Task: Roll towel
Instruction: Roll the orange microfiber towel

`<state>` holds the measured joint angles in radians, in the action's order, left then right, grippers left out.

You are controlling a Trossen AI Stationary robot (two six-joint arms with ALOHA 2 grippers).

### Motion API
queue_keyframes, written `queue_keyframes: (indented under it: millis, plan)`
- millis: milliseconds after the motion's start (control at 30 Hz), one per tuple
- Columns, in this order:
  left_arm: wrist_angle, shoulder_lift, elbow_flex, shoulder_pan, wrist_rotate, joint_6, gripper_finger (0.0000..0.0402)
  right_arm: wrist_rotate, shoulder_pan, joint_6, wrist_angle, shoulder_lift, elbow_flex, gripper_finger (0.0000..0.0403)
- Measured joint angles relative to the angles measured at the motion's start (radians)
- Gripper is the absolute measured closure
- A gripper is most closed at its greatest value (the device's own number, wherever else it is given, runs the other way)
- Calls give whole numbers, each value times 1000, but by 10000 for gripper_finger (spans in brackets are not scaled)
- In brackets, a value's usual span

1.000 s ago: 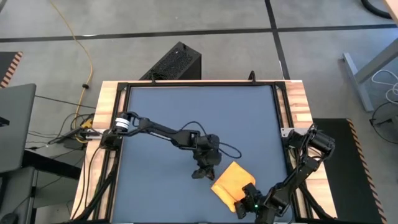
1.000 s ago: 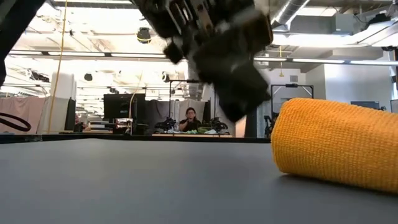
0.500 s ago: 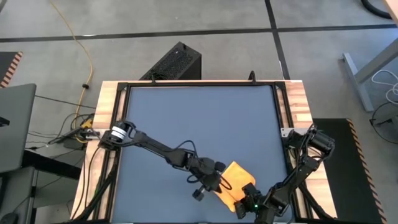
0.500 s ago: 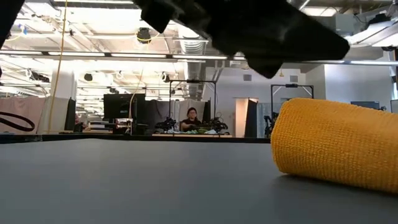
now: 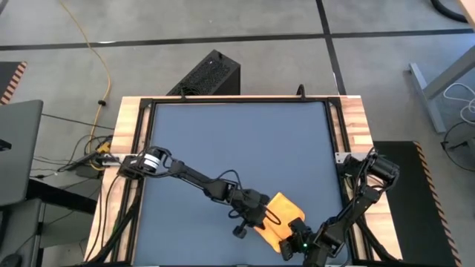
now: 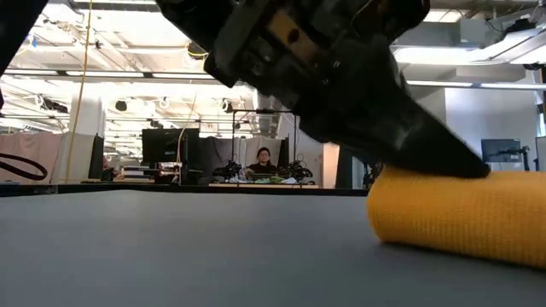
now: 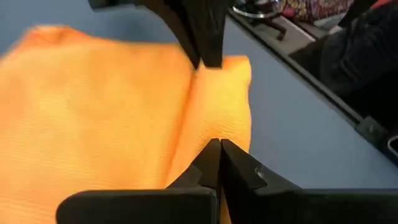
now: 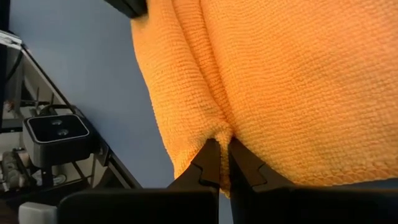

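The towel [image 5: 278, 215] lies near the front edge of the dark blue tabletop [image 5: 237, 141], toward the right side, partly rolled: the low view shows a rounded yellow roll resting on the surface, and the high view shows a flat portion beside it.

Risks, as a judgement. Both grippers pinch only thin folds of soft cloth. If the two arms move at different rates or in diverging directions, the fold could slip from one pinch and the roll would slacken or open. A pull upward instead of along the table would likely lift the whole cloth instead of turning it. The two grippers work very close together at the same small cloth, so contact between them is a fair concern. The roll also sits near the table's front edge and could be dragged off it.

Left gripper [image 7: 216, 148]: fingers pressed fully together at the towel's nearer edge, apparently pinching a ridge of cloth, though the wrist view does not show fabric between the tips plainly.

Right gripper [image 8: 219, 150]: fingers nearly together, clamped on a small pucker of the towel at its front-right side.
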<state>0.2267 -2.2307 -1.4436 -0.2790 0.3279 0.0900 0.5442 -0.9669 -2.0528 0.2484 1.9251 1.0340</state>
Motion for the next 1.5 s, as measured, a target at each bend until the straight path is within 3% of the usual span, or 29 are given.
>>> queue_keyframes:
  millis: [200,733,1333,1433,1500]
  plan:
    - [-24,3,1,18,-7,-2,401,0,0,34,-31,0,0,364]
    - [-46,3,27,16,-22,11,401,30,17,-7,1,-64,-3,251]
    - [-53,4,32,16,-45,14,401,56,21,25,104,-176,-1,251]
    - [-54,4,32,16,-45,13,401,64,19,107,114,-200,-1,251]
    - [-55,4,32,21,-45,13,401,69,20,248,69,-206,-1,251]
